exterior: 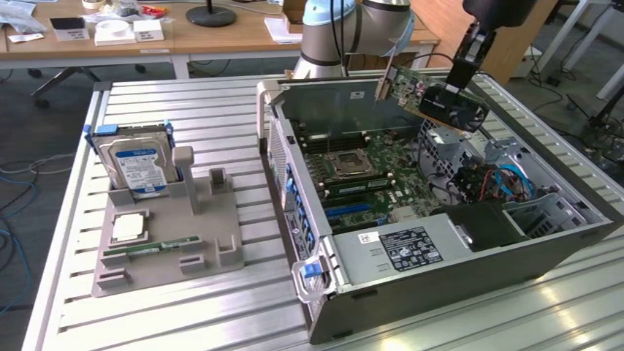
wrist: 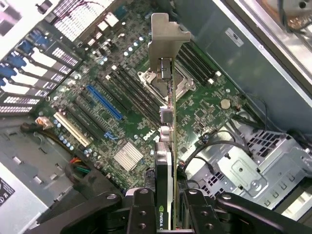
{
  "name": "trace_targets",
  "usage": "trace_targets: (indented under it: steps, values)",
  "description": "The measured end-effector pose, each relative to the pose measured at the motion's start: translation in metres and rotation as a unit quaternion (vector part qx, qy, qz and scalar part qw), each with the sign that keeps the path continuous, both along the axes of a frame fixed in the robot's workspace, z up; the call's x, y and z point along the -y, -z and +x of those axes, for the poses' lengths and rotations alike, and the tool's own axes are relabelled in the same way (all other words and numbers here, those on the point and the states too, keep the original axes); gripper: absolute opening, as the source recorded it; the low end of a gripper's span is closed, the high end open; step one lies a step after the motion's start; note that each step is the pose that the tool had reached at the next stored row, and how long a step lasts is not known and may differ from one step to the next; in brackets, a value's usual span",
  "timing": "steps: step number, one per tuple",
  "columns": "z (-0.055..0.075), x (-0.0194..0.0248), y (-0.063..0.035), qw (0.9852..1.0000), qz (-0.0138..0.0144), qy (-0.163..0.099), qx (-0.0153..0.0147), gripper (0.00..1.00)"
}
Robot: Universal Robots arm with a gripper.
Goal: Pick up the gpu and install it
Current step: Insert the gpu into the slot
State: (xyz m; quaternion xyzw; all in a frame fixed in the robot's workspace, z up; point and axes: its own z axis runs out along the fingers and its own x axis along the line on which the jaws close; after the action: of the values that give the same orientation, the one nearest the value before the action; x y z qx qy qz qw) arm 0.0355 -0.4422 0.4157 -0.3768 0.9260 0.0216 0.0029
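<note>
The gpu point(exterior: 429, 93) is a green card with a black cooler and a silver end bracket. It hangs tilted in the air above the open computer case point(exterior: 322, 241), over its back right part. My gripper point(exterior: 461, 73) is shut on the card's upper edge. In the wrist view the gpu point(wrist: 168, 141) is seen edge-on between my two black fingers point(wrist: 141, 214), its silver bracket point(wrist: 166, 34) pointing away from me. Below it lies the green motherboard point(wrist: 131, 83) with a blue slot point(wrist: 104, 101) and several black slots.
The case lies on its side on a slatted aluminium table point(exterior: 175, 322). At the exterior view's left a grey holder point(exterior: 171, 241) carries a hard drive point(exterior: 137, 164), a CPU point(exterior: 130, 228) and a memory stick point(exterior: 151, 250). Cables and a drive cage point(exterior: 507, 183) fill the case's right side.
</note>
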Motion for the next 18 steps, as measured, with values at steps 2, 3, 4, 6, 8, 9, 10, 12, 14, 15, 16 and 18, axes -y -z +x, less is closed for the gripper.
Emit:
trace_targets:
  steps: [2, 3, 4, 6, 8, 9, 10, 12, 14, 15, 16, 18]
  values:
    - [0.0000, 0.0000, 0.0000, 0.9999, 0.0000, -0.012, 0.0000, 0.27]
    - [0.0000, 0.0000, 0.0000, 0.9998, 0.0000, -0.018, 0.0000, 0.27]
    - [0.0000, 0.0000, 0.0001, 0.9997, 0.0000, -0.025, 0.0000, 0.27]
    - [0.0000, 0.0000, 0.0001, 0.9993, 0.0000, -0.037, 0.0000, 0.27]
    - [0.0000, 0.0000, 0.0001, 0.9988, 0.0000, -0.050, 0.0000, 0.27]
    - [0.0000, 0.0000, 0.0001, 0.9984, 0.0000, -0.056, 0.0000, 0.27]
    - [0.0000, 0.0000, 0.0001, 0.9981, 0.0000, -0.062, 0.0000, 0.27]
    - [0.0000, 0.0000, 0.0001, 0.9973, 0.0000, -0.074, 0.0000, 0.27]
    - [0.0000, 0.0000, 0.0001, 0.9963, 0.0000, -0.086, 0.0000, 0.27]
    - [0.0000, 0.0000, 0.0001, 0.9958, 0.0000, -0.091, 0.0000, 0.27]
    - [0.0000, 0.0000, 0.0001, 0.9953, 0.0000, -0.097, 0.0000, 0.27]
    - [0.0000, 0.0000, 0.0002, 0.9942, 0.0000, -0.108, 0.0000, 0.27]
